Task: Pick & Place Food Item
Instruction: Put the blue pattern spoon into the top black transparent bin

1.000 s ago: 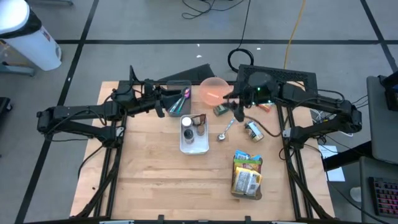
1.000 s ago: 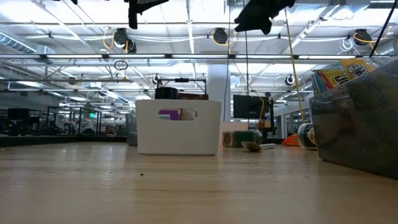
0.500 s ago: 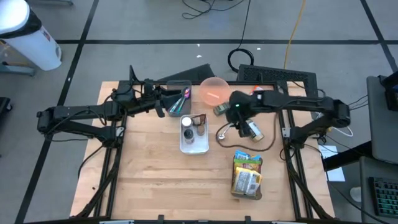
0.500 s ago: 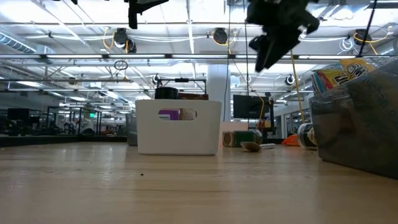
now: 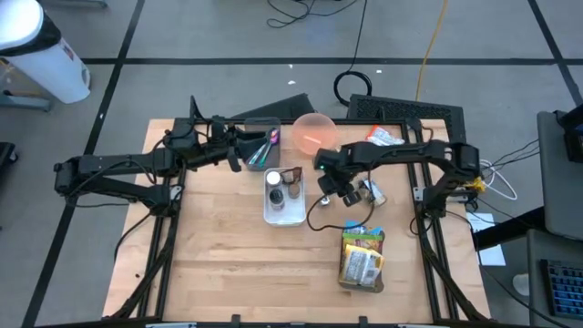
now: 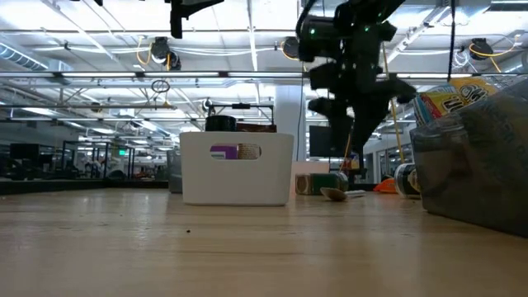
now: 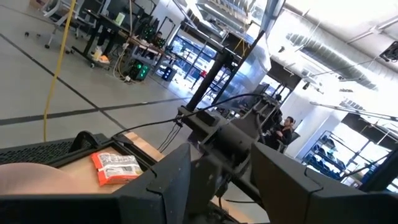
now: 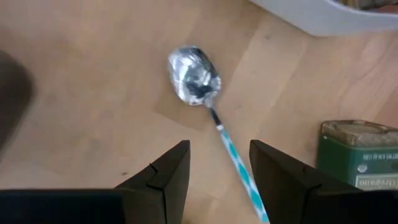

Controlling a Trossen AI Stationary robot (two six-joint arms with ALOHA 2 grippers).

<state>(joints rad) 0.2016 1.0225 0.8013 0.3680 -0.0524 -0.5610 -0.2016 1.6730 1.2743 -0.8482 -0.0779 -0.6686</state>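
The high camera looked down at an angle on the whole pale wooden surface. The low one sat at board level, some way in front of the white rectangular plastic bin, also seen from above. The right wrist camera faced down, near the steel spoon with a teal-striped handle; the left wrist camera faced outward, seemingly toward the room.

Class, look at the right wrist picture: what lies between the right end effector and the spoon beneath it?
Nothing: only empty air separates the open right end effector from the spoon, seen in the right wrist view.
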